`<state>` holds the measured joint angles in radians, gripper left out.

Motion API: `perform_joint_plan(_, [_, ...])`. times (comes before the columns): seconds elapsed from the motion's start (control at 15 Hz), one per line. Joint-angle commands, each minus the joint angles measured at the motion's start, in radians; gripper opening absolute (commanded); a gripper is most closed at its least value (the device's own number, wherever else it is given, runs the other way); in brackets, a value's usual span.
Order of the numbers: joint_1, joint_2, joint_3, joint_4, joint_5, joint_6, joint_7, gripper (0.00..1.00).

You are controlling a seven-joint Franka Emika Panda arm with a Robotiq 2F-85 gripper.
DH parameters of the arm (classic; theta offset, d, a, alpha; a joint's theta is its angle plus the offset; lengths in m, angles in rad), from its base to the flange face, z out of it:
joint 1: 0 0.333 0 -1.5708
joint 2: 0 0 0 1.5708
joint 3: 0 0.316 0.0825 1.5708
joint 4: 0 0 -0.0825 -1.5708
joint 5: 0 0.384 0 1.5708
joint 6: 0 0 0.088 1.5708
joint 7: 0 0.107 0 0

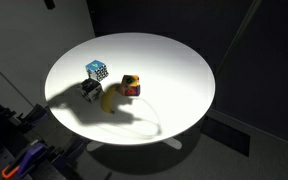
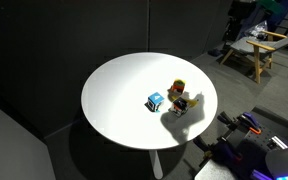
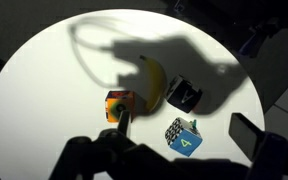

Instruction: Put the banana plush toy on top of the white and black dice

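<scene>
Hanging above the table (image 3: 34, 90), the pincer (image 3: 182, 122) has its jaws spread wide, with nothing between them and nothing touched. The fingers (image 3: 123, 122) show only as dark shapes at the bottom edge of the wrist view, their detail lost in shadow.

Banana (image 3: 152, 82): short, curved, yellow and soft-looking. It lies flat on the table, not on the die (image 3: 184, 95). It sits between the red-yellow cube (image 3: 119, 103) and the die, close to both; I cannot tell whether it touches either. The die is black with white markings and sits in the arm's shadow. The blue cube (image 3: 182, 136) stands apart from the banana, on the far side of the die.

Relative to the pincer, the banana lies on the table below and beyond the fingertips, nearer the finger beside the red-yellow cube
</scene>
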<state>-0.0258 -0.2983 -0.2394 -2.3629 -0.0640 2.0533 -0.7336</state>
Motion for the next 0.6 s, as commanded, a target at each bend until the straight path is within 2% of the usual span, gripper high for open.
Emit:
perform_joint_plan(0.0, [-0.017, 0.001, 0.016, 0.001, 0.005, -0.002, -0.004, 1.00])
perform_joint_plan(0.33, [-0.022, 0.035, 0.009, 0.000, 0.012, 0.032, 0.004, 1.00])
perform_joint_plan(0.53, [-0.028, 0.080, -0.005, -0.011, 0.032, 0.137, -0.025, 1.00])
